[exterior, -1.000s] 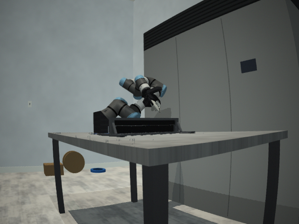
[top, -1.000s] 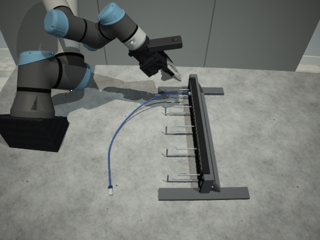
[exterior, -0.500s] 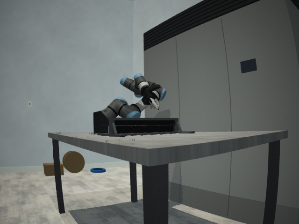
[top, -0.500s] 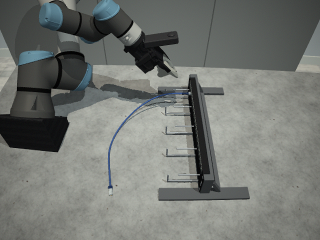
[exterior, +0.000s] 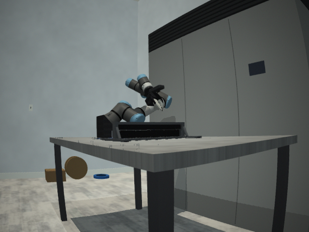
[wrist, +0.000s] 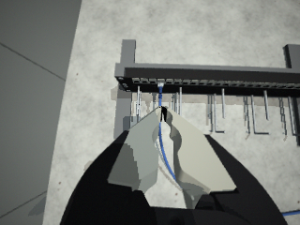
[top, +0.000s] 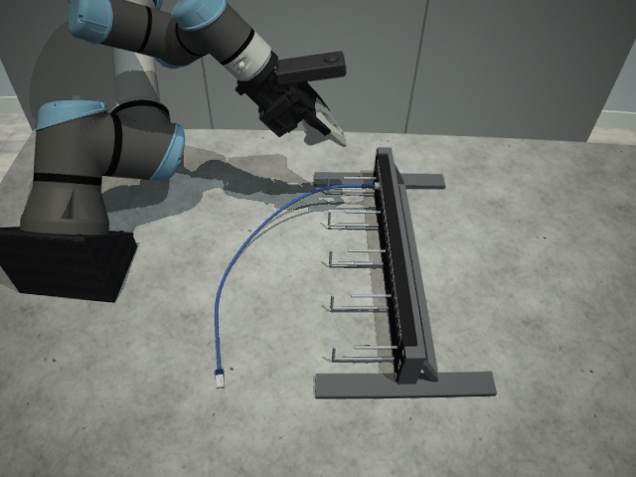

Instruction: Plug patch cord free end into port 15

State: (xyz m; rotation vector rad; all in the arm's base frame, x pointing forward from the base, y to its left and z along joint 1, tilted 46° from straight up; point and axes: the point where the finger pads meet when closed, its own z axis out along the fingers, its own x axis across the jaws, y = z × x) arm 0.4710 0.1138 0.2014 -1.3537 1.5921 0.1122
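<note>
The robot's fingers [top: 334, 127] [exterior: 159, 105] are together with nothing between them, pointing down and raised above the table [top: 266, 431] [exterior: 224, 147] [wrist: 187, 28], near the far end of the rack [top: 416, 287] [exterior: 149, 123] [wrist: 206, 71] in the top view. One end of the blue cord [top: 218, 302] [wrist: 163, 152] is plugged into a port near that end. From there the cord curves out across the table to its free plug [top: 222, 380], which lies well apart from the rack, on the side with the metal hooks [top: 359, 309] [wrist: 218, 131]. The rack stands upright on its two feet [top: 359, 386] [wrist: 128, 51].

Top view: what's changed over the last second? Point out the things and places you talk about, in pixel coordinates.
The gripper [top: 343, 143] [exterior: 161, 109] [wrist: 162, 107] moved up and back, away from the rack [top: 397, 246] [exterior: 149, 123] [wrist: 211, 70]. Nothing was taken hold of or let go. The rack, the blue patch cord [top: 218, 308] [wrist: 166, 164] and its free plug [top: 222, 379] stayed put.
</note>
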